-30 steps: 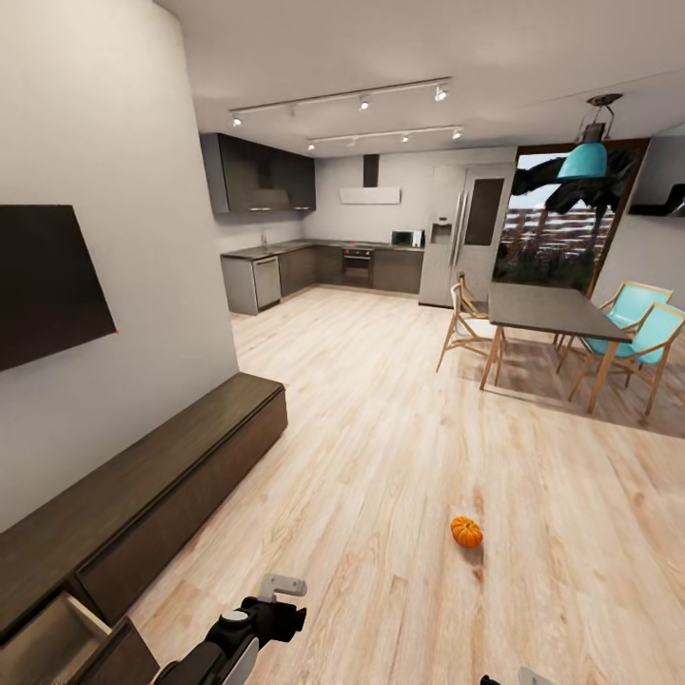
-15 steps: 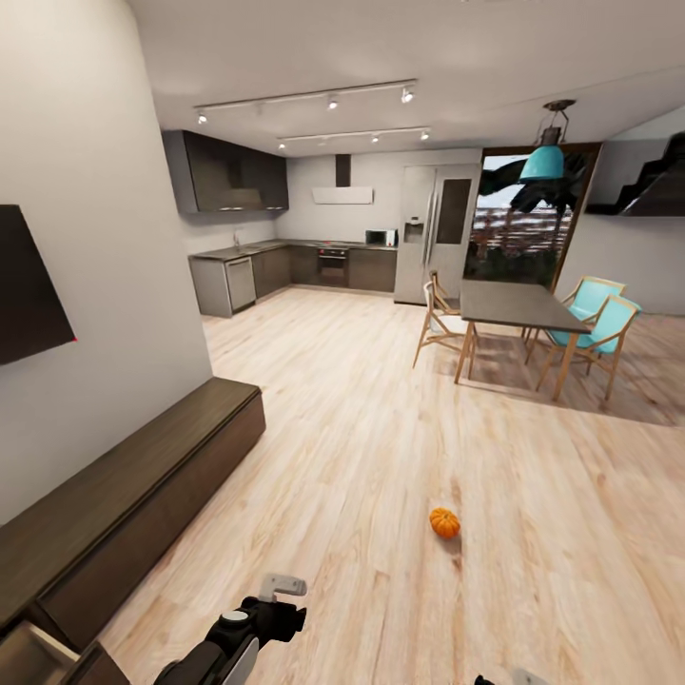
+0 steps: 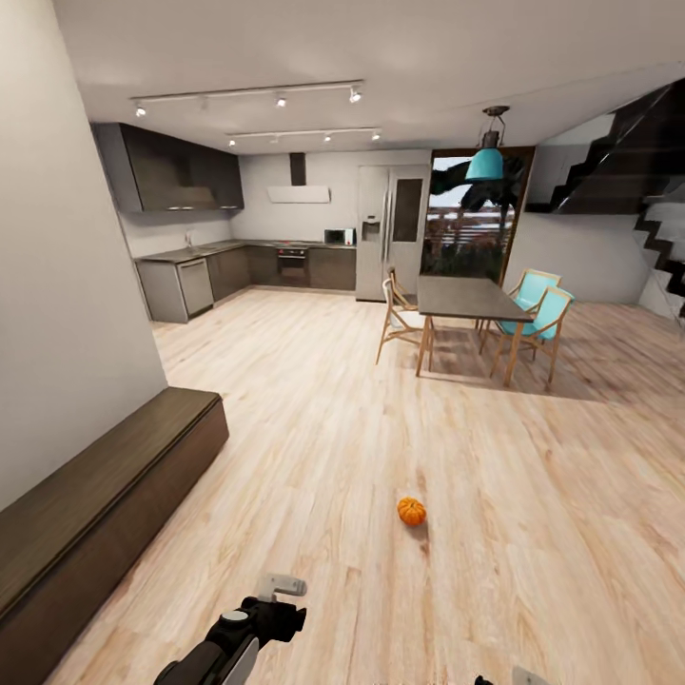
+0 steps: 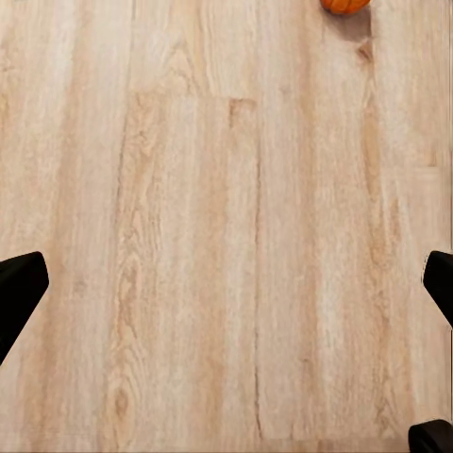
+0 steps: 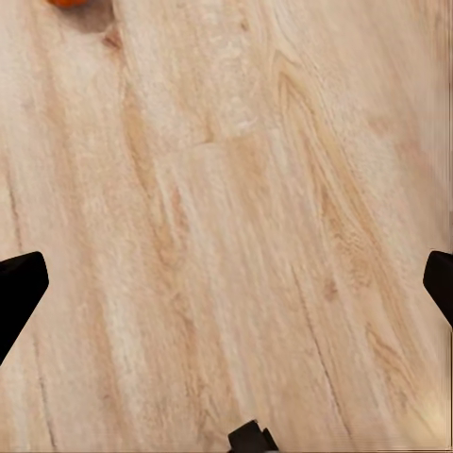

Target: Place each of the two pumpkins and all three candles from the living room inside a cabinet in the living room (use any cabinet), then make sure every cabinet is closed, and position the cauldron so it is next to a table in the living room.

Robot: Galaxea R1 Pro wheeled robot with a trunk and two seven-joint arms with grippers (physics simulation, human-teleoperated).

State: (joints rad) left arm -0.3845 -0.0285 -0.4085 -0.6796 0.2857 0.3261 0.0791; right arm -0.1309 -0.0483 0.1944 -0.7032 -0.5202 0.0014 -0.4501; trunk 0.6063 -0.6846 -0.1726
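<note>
orange pumpkin (image 3: 411, 511) on floor | head: cabinet (image 3: 95, 514) | wrists: both grippers spread wide, empty

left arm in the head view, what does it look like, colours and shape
The left arm is glossy black with a white panel along its side and a pale grey, blocky piece at its tip. In the left wrist view, the left gripper's fingertips are plain black.
</note>
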